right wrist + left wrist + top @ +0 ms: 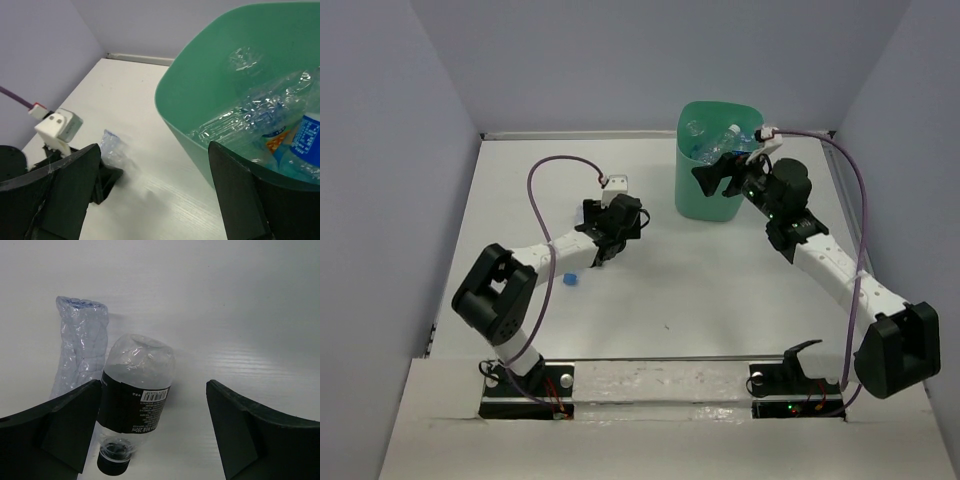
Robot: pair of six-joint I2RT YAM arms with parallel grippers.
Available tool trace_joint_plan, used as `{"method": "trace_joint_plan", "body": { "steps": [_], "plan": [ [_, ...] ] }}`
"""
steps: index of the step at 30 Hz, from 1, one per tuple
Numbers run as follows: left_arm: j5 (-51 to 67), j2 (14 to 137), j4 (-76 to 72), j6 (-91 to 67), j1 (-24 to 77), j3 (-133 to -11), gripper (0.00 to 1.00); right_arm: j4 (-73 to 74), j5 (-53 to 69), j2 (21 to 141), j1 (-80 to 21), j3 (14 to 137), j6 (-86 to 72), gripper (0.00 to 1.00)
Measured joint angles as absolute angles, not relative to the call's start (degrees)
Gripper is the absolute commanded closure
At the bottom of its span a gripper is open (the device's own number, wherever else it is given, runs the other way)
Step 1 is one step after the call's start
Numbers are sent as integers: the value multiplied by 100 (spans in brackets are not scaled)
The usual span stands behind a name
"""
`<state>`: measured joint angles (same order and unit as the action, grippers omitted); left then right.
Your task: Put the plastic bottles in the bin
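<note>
At the far side of the desk (720, 310) stands the green bin (705, 200), upright, with crushed clear bottles (250, 115) and a blue-labelled bottle (307, 142) lying inside. The right arm (825, 262) reaches to the bin's near rim. The right jaws gape wide above that rim and hold nothing. The left arm (535, 262) bends low over mid-desk, left of the bin, and the left jaws are likewise spread wide, gripping nothing. Between them lies a black-labelled bottle (135, 400), cap toward the camera, close against one finger; whether they touch I cannot tell. Just beside it, outside the jaws, lies a crumpled clear bottle (80, 350). From above, both of these are hidden under the left wrist; the left wrist camera shows them, and the right wrist view catches only the crumpled one. A small blue bit (569, 280) lies on the desk by the left arm, too small to name
</note>
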<state>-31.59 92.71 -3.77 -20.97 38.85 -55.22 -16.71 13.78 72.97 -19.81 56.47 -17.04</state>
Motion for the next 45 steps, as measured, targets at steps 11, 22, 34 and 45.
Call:
{"method": "trace_joint_plan", "body": {
  "steps": [11, 22, 34, 45],
  "plan": [
    [-3387, 10084, -388, -1942, 3874, -5800, 19, -1686, 1490, 6554, -2263, 5072, -2080, 9],
    [-3153, 10147, -797, -1925, 3874, -5721, 24, -1284, 1219, 5708, -2294, 5039, -2119, 7],
    [-2408, 10097, -683, -2080, 3879, -5234, 32, -893, 1092, 5616, -2294, 5039, -2121, 7],
    [-2058, 9738, -578, -2180, 3907, -5212, 63, -873, 1098, 5516, -2294, 4838, -2130, 7]
  ]
}}
